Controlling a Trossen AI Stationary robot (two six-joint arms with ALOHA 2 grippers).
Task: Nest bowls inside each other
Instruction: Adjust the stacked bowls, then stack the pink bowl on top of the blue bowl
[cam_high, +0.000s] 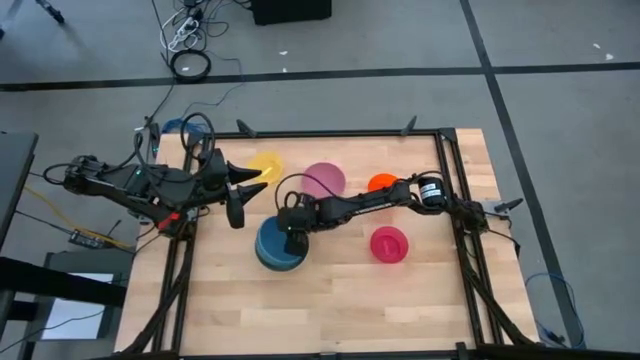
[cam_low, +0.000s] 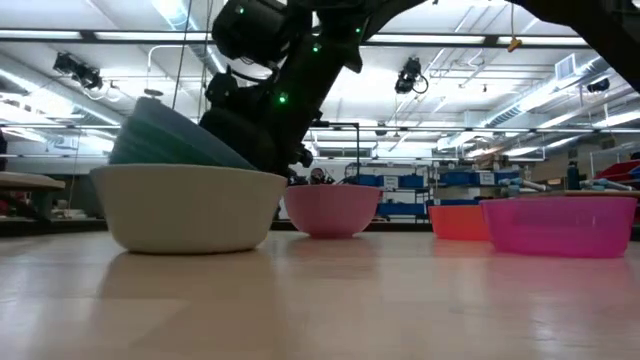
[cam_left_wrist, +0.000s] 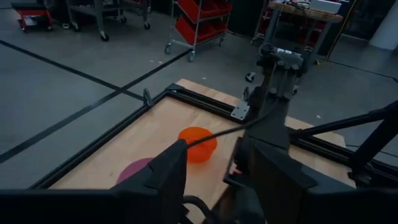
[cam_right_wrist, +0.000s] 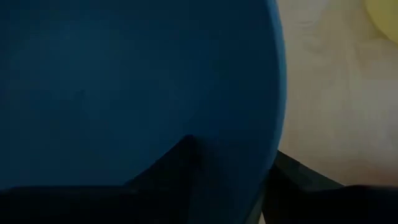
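Note:
A blue bowl (cam_high: 278, 246) tilts inside a pale grey-white bowl (cam_low: 185, 206) left of the table's middle; my right gripper (cam_high: 291, 228) is part open at its rim. Standing loose on their bases are a yellow bowl (cam_high: 265, 165), a pink bowl (cam_high: 323, 180) and an orange bowl (cam_high: 381, 183) toward the far side, and a red bowl (cam_high: 388, 244) to the right. My left gripper (cam_high: 245, 192) hangs open above the table's left side, near the yellow bowl, with nothing between its fingers. My right gripper is part open astride the blue bowl's rim (cam_right_wrist: 273, 134), on the side nearest the pink bowl. One finger (cam_right_wrist: 180, 171) is inside the bowl and the other (cam_right_wrist: 305, 180) outside its wall. The fingers slant down from the table's right. The bowl is tipped, its lower part in the pale bowl.
The black frame rail (cam_high: 440, 190) runs around the wooden table (cam_high: 330, 300). The near half of the board is bare wood. My right arm (cam_high: 370, 203) stretches across between the pink and red bowls.

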